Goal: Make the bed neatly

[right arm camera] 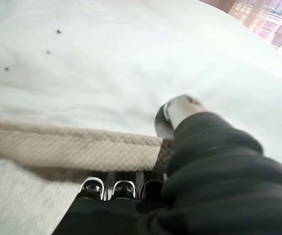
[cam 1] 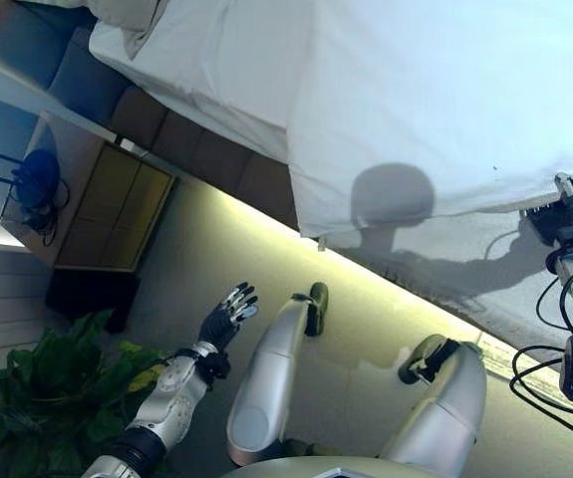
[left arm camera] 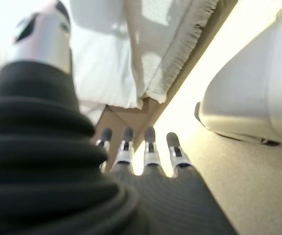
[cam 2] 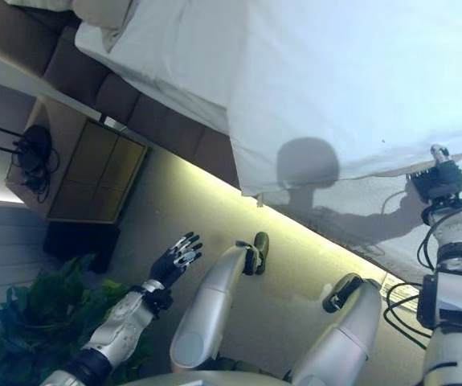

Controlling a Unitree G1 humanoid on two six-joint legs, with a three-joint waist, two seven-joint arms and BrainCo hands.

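The bed carries a white cover [cam 1: 445,100] that hangs over its near side. Below the cover's edge lies a pale textured blanket [cam 1: 465,269] with a beige woven border [right arm camera: 72,147]. My right hand [cam 1: 565,214] is at the cover's lower edge on the right. In the right wrist view its fingers [right arm camera: 123,188] curl under the beige border and its thumb [right arm camera: 177,110] presses on the white cover above. My left hand [cam 1: 228,317] is open with straight fingers [left arm camera: 150,147], held in the air over the floor, away from the bed.
A brown padded headboard [cam 1: 196,149] runs along the left end of the bed, with a pillow [cam 1: 127,15] at the top left. A wooden nightstand [cam 1: 107,199] with a blue object [cam 1: 35,179] stands beside it. A green plant [cam 1: 57,388] is at the lower left.
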